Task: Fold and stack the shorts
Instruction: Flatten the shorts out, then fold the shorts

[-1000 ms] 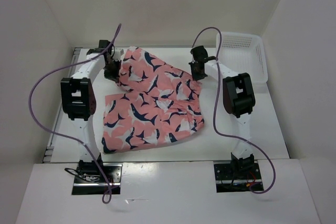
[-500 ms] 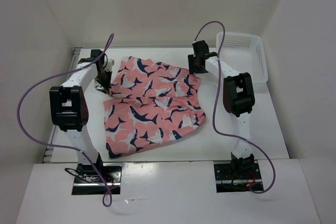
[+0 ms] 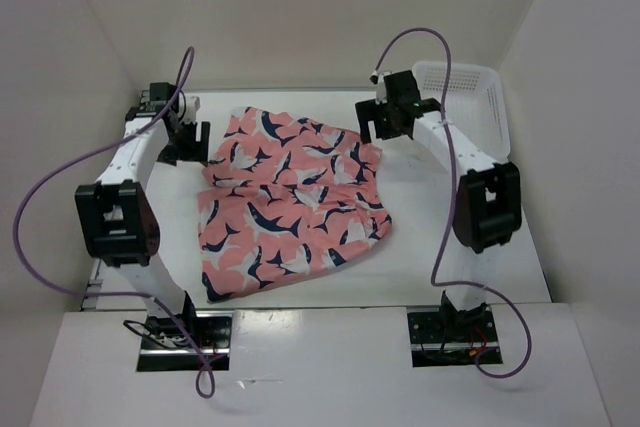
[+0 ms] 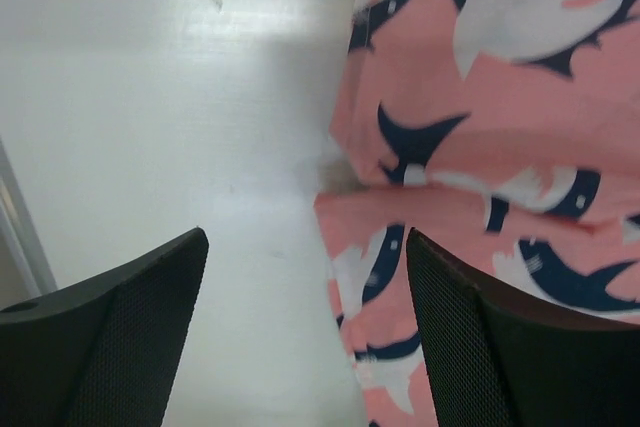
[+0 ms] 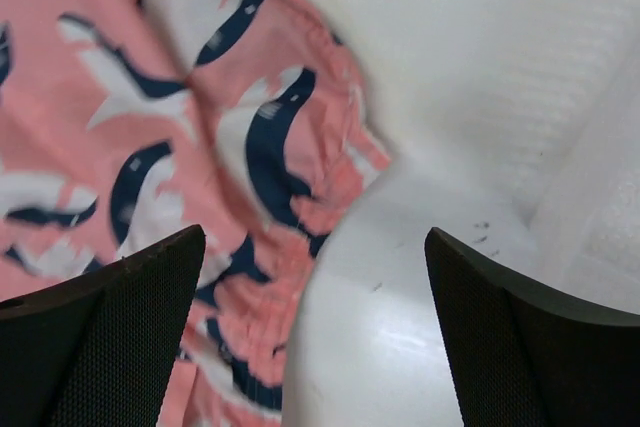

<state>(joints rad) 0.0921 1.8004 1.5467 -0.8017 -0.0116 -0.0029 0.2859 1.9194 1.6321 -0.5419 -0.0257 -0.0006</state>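
The salmon-pink shark-print shorts lie doubled over on the white table, rumpled along their far edge. My left gripper hovers open just off their far-left corner. In the left wrist view its jaws straddle the left hem of the shorts with nothing gripped. My right gripper stands open by the far-right corner. In the right wrist view it is over bare table beside the frilled edge of the shorts, holding nothing.
A white mesh basket stands at the back right corner, right behind the right arm. White walls close in the table on three sides. The table's metal edge runs along the left.
Both grippers have opened and let go of the shorts' far edge, which still lies rumpled. The left arm has drawn out to the left, the right arm up.
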